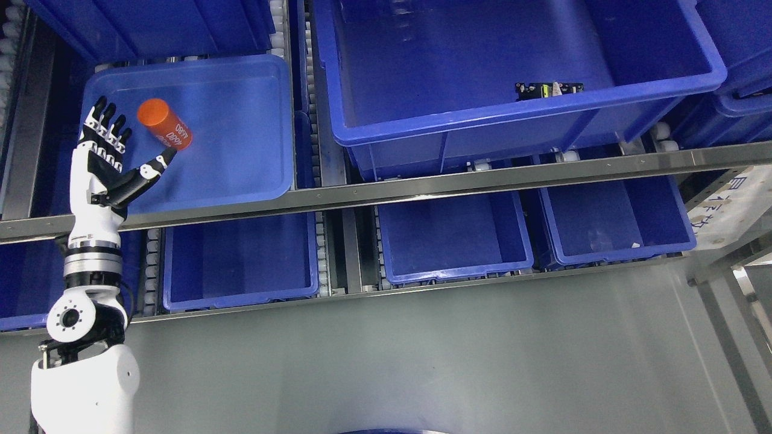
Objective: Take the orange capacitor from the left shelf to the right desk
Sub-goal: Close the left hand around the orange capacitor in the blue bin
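A warehouse or factory parts store, by the look of it. Rows of blue plastic bins [518, 90] of different sizes on a tiered metal shelf rack [482, 178], with white rollers [312, 90] between the lanes for sliding stock forward. Lower tier filled with more blue bins [452, 241]. Plain grey floor [422, 355] below. Small electronic component [549, 89] in one bin, an orange capacitor [164, 123] in another.
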